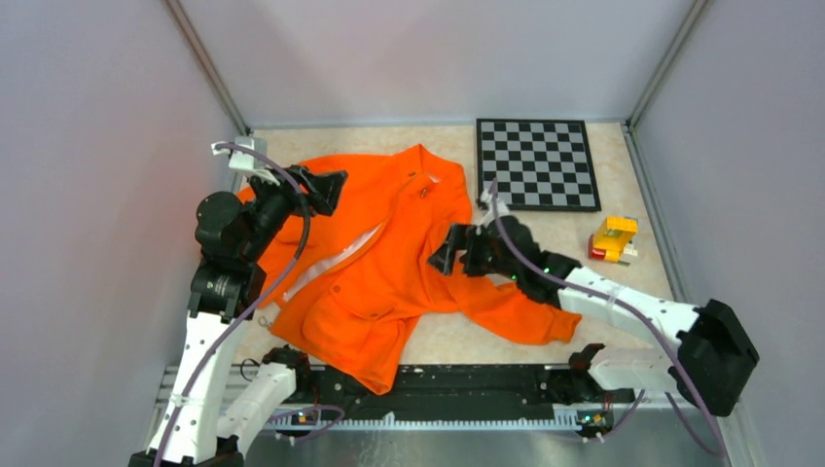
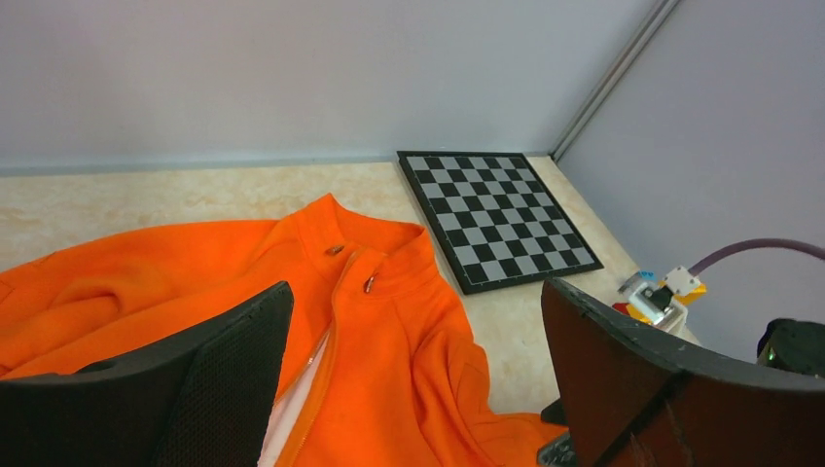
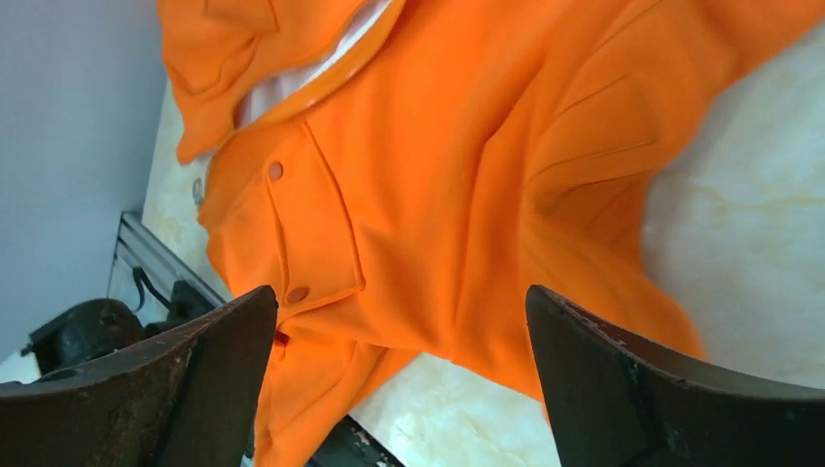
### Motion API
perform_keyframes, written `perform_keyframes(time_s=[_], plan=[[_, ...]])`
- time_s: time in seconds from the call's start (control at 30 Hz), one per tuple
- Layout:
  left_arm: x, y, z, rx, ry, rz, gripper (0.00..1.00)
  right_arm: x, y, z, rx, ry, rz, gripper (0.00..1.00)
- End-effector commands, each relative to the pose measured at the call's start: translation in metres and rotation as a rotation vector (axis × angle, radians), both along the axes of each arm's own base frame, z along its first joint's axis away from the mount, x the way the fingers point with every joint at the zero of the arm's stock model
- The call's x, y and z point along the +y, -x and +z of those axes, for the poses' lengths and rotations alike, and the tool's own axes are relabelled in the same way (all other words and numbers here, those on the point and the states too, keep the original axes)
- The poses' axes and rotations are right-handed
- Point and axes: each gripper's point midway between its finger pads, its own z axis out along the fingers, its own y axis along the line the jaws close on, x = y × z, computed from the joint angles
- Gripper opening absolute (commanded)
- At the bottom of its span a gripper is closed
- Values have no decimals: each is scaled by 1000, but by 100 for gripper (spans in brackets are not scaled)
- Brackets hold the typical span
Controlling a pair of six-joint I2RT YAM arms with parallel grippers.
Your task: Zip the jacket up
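Orange fabric filled the space beneath both arms: the jacket (image 1: 389,263) lay spread on the table (image 1: 623,185), its front partly open so that a strip of white lining (image 1: 336,255) showed. The left gripper (image 1: 329,192) hung over the jacket's upper part, jaws wide apart with nothing between them. In its wrist view the collar (image 2: 362,248) lay just ahead of the fingers, and the open front edge ran back beneath the gap. The right gripper (image 1: 446,250) likewise had its jaws spread and held nothing, poised above the cloth near the sleeve on its side. Below and ahead of it, in its wrist view, lay a flap pocket (image 3: 313,229) with two snaps. Neither gripper touched the cloth. Beyond the right gripper a chessboard (image 1: 536,163) lay flat, and off to that gripper's right a small yellow toy (image 1: 614,238) sat apart from the jacket.
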Motion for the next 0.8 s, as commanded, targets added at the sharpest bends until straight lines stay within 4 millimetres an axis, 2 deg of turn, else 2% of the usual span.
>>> perform_keyframes(time_s=[0.0,0.07,0.1,0.2,0.27,0.33,0.43,0.5,0.7,0.77], plan=[[4,4,5,-29,-56,4,99,61,2,6,-49,-66,-11,95],[5,4,0,-15,-60,14,99,85,13,-8,-1,-26,-9,89],[6,4,-2,-7,-63,19,99,94,16,-23,44,-7,-14,89],[14,3,-7,23,-61,63,99,123,30,-35,88,-58,35,84],[15,4,-11,38,-63,71,99,134,35,-45,72,-44,42,83],[15,5,-15,47,-63,71,99,135,31,-60,60,10,22,78],[12,6,-19,68,-56,54,99,124,25,-85,77,108,-35,72],[10,6,-22,79,-56,39,99,110,18,-95,56,174,-75,68],[4,-1,-39,144,-54,14,99,39,-16,-123,-7,338,-266,62],[1,-4,-44,168,-61,1,99,16,-27,-132,3,372,-292,54]])
